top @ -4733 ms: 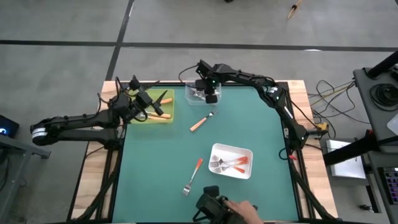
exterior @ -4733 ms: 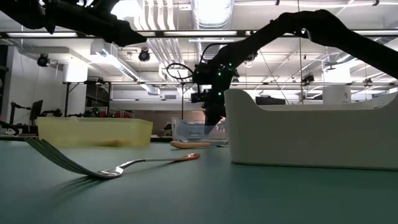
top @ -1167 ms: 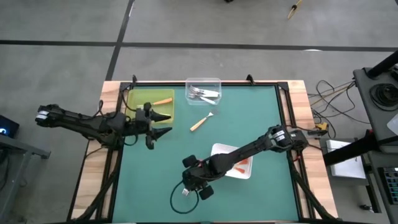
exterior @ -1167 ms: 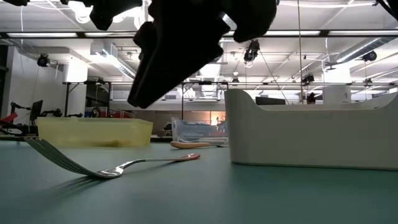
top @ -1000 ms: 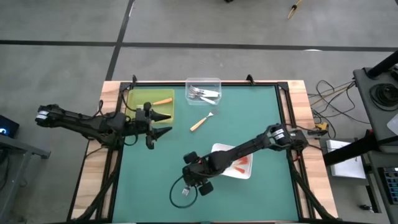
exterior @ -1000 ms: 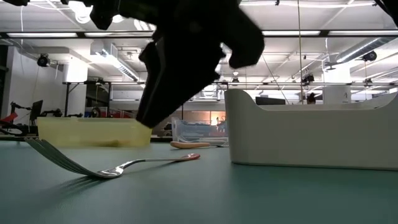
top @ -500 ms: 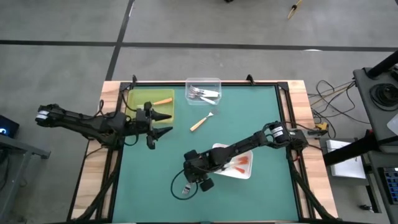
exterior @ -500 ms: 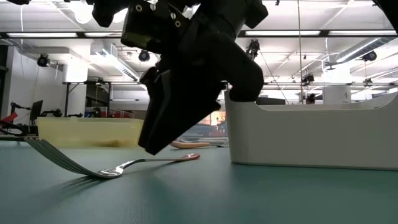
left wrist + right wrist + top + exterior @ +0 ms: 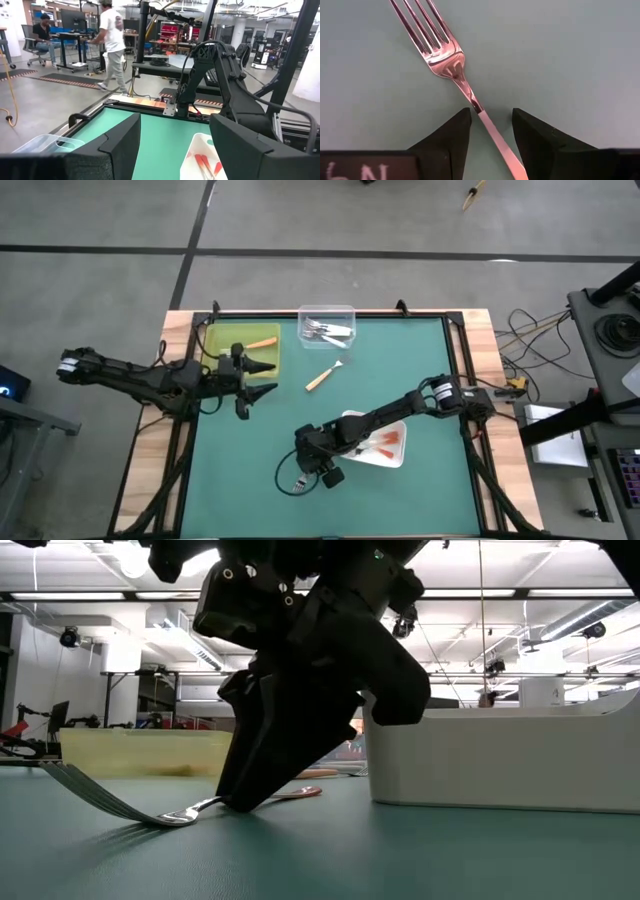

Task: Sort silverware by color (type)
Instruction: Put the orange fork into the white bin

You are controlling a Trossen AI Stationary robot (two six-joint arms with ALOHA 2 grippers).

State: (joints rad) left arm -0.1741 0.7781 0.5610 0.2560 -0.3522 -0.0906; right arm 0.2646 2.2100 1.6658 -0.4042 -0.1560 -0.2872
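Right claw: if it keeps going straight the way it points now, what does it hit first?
Most likely the silver metal fork lying on the green table mat: the right claw is open, straddling its thin neck, with the mat directly beneath.

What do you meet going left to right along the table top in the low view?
Fork tines → right gripper down over the fork's neck → white tray.
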